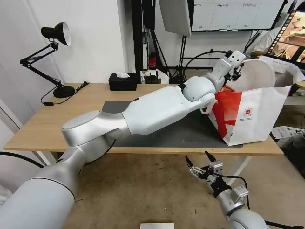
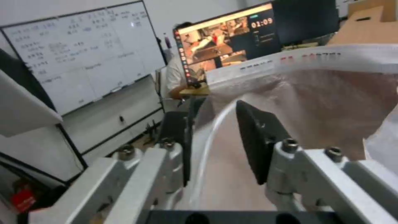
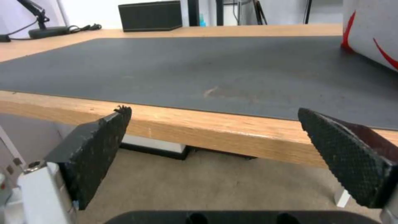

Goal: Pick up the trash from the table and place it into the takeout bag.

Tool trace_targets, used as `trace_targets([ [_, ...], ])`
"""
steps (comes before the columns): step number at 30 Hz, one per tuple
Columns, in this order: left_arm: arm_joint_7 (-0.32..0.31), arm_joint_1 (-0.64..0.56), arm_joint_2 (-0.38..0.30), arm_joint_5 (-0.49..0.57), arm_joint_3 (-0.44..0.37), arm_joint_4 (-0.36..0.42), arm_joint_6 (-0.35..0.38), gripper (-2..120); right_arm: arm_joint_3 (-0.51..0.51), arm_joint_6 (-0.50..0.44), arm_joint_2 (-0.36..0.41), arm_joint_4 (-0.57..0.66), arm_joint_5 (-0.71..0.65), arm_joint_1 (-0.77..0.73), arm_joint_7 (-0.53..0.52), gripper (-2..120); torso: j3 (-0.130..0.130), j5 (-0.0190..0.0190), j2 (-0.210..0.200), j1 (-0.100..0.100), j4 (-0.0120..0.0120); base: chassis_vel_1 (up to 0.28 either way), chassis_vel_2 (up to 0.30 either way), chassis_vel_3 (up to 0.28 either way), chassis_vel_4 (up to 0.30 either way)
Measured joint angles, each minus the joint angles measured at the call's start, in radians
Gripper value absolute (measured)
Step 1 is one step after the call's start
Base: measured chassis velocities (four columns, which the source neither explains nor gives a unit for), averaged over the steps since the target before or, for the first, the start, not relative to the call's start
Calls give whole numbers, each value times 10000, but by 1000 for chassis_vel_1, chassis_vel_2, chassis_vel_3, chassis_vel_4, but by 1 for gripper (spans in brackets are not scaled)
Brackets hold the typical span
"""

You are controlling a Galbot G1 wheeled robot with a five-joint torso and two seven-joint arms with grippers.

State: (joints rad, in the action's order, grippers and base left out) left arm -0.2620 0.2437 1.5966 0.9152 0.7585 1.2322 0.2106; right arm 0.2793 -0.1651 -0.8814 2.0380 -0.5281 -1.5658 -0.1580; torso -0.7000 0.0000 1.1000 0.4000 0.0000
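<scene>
**Takeout bag**: one, red-and-white, upright on the right end of the counter, partly on the dark grey mat. Mouth open, foil lining showing.

**Left pincer**: one, on the arm stretched across the mat, at the bag's mouth by its rear rim. In the left wrist view its fingers are spread, with the rim of a round white bowl running between them and the lining just beyond. The bowl is not gripped.

**Right pincer**: one, spread and empty, below the counter's front edge, forward of the bag.

**Trash**: the mat beside the bag lies bare. Judgement: the left arm is the nearer to the bag.

**Other items**: one black tissue box, one desk lamp, both beyond the mat from the bag.
</scene>
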Motion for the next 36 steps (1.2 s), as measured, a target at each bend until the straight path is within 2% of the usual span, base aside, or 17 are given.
trace_targets([
  [2,4,0,2,277,-13,152,103,47,0,0,-1,0,0,-1,0,100,0,0,0,0,-1,0,0,0,0],
  [3,4,0,2,277,-13,152,103,47,0,0,-1,0,0,-1,0,100,0,0,0,0,-1,0,0,0,0],
  [9,-58,-85,-16,381,-197,113,86,71,0,0,0,0,0,0,0,100,0,0,0,-1,0,0,0,0,0],
  [10,-58,-85,-16,381,-197,113,86,71,0,0,0,0,0,0,0,100,0,0,0,-1,0,0,0,0,0],
  [12,-368,-309,-75,372,-491,200,85,82,0,0,0,0,0,0,0,100,0,0,0,-1,0,0,0,0,0],
  [13,-368,-309,-75,372,-491,200,85,82,0,0,0,0,0,0,0,100,0,0,0,-1,0,0,0,0,0],
  [16,-731,-666,-495,280,-691,758,19,97,0,0,0,-1,0,-1,0,100,0,-1,-1,0,-1,0,0,0,0],
  [17,-731,-666,-495,280,-691,758,19,97,0,0,0,-1,0,-1,0,100,0,-1,-1,0,-1,0,0,0,0],
  [20,-1249,-1218,-1452,171,-793,1760,-185,100,0,0,0,0,0,0,0,100,0,-3,0,-1,-1,0,0,0,0],
  [21,-1249,-1218,-1452,171,-793,1760,-185,100,0,0,0,0,0,0,0,100,0,-3,0,-1,-1,0,0,0,0],
  [23,-1563,-1682,-2111,169,-956,2477,-198,100,0,0,0,0,0,0,0,100,-1,-5,-1,0,2,0,0,0,0],
  [24,-1563,-1682,-2111,169,-956,2477,-198,100,0,0,0,0,0,0,0,100,-1,-5,-1,0,2,0,0,0,0],
  [27,-1959,-2554,-3511,425,-1318,3878,-154,100,-1,0,0,-1,0,0,-1,100,-1,-6,-1,0,0,0,0,0,0],
  [28,-1959,-2554,-3511,425,-1318,3878,-154,100,-1,0,0,-1,0,0,-1,100,-1,-6,-1,0,0,0,0,0,0],
  [31,-2000,-3862,-5070,181,-2133,5324,-123,100,-1,0,0,0,0,0,1,100,-2,-9,-1,0,3,0,0,0,0],
  [32,-2000,-3862,-5070,181,-2133,5324,-123,100,-1,0,0,0,0,0,1,100,-2,-9,-1,0,3,0,0,0,0],
  [36,-1952,-6060,-6635,-134,-4339,7037,176,100,-1,1,-1,0,1,0,-1,100,1,-6,0,-1,0,0,0,0,0],
])
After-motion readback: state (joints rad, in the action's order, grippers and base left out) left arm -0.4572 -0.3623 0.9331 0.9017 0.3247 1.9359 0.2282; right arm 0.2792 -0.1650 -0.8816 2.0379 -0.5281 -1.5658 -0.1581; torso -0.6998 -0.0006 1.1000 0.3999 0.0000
